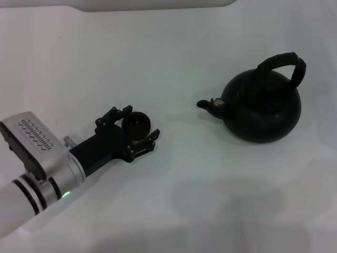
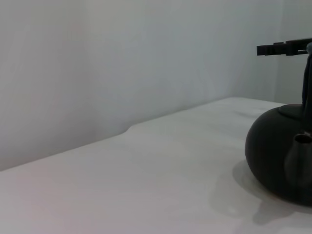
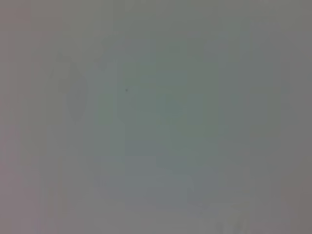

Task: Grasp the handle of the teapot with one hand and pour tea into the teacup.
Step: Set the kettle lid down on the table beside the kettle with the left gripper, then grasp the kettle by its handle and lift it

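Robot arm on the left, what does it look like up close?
The left arm is a white tube with black rings and a small green light. Its wrist is a silver-grey box with rows of little vent slits. The left gripper is black, with jointed fingers.

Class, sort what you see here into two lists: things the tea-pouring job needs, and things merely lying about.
Needed: large round matte black teapot; its thick black arched handle; tiny round dark teacup, between the open fingers of the left gripper.

Lying about: nothing but the plain white table.
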Robot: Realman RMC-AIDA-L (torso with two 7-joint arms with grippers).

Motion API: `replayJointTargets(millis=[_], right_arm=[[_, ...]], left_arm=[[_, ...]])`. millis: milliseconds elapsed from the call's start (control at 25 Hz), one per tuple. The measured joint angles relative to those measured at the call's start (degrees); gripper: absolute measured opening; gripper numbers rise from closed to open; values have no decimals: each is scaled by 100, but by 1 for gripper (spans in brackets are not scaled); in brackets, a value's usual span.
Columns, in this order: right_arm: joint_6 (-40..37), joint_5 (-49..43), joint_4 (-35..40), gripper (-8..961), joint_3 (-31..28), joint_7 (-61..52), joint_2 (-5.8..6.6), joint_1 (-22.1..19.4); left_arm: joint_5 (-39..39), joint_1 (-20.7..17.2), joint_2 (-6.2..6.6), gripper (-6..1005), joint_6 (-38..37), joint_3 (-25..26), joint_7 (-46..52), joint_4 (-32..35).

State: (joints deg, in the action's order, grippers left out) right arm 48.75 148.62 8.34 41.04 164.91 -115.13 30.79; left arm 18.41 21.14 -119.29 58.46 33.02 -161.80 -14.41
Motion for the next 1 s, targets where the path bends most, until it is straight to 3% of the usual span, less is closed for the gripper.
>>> replayJointTargets(millis=[120,480,720,1000], right_arm=[[6,0,44,803,0,-5,0,-5],[69,3,123,802,-3,-19,-4,-3],[466,80,26,801,-89,-364,-22,-11],[797,22,-171,799,23,-1005,-15,-218]], left_arm=[[8,-21,2,891,20,26,-1,0],[49,-131,31,891,856,77,-1,70],[203,-263,29,891,1541,397,3,262],[1603,-755,-8,891,2581,1003,298,246]])
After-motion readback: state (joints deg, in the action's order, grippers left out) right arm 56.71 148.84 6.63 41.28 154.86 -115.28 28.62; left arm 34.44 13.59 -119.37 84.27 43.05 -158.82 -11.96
